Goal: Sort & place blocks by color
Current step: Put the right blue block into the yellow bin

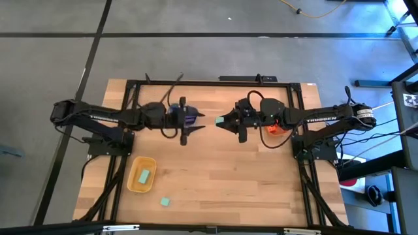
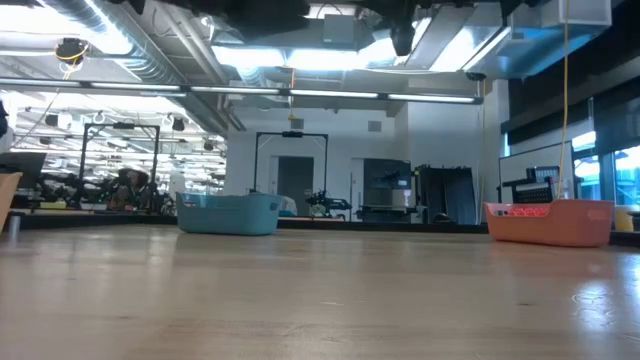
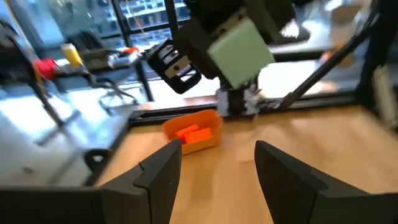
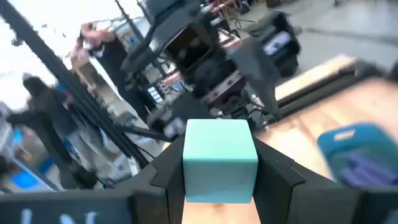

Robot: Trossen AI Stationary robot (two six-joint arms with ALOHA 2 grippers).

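Right claw (image 4: 219,177) clamps mint-green block (image 4: 219,160) between its fingers.

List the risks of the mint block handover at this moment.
The right gripper holds a mint block in mid-air, facing the open left gripper close by; the fingertips could collide. If the block drops, it lands on bare table, well away from the yellow tub that holds another mint block.
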